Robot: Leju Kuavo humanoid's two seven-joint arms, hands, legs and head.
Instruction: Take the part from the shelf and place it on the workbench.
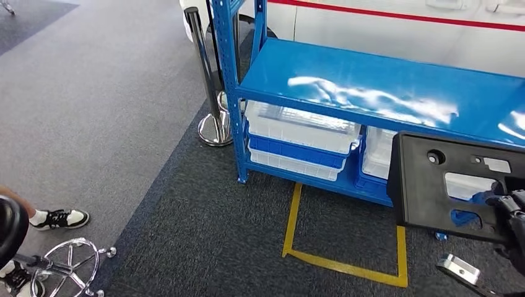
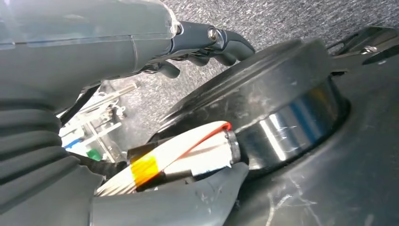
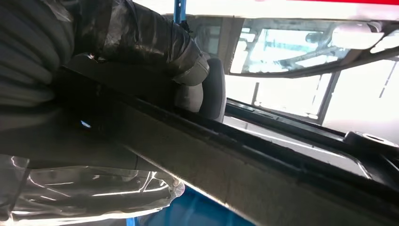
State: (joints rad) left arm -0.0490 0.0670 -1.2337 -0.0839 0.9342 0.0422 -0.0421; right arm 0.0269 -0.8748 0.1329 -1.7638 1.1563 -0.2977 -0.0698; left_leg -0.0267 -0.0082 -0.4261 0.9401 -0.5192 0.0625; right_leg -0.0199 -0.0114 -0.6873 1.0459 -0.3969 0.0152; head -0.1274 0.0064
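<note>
At the lower right of the head view, the right hand (image 1: pixel 511 213) grips a flat black plastic part (image 1: pixel 446 185), holding it upright in front of the blue shelf (image 1: pixel 371 80); the right wrist view shows the thumb clamped over the part's edge (image 3: pixel 244 165). No writing or brand can be read on the part or shelf. White and blue bins (image 1: pixel 300 139) sit under the shelf board. Yellow tape (image 1: pixel 340 263) marks the carpet below. The left hand (image 2: pixel 202 44) holds nothing, fingers curled loosely. A person's shoe (image 1: pixel 60 218) shows at lower left, a chrome post (image 1: pixel 207 80) at upper centre.
</note>
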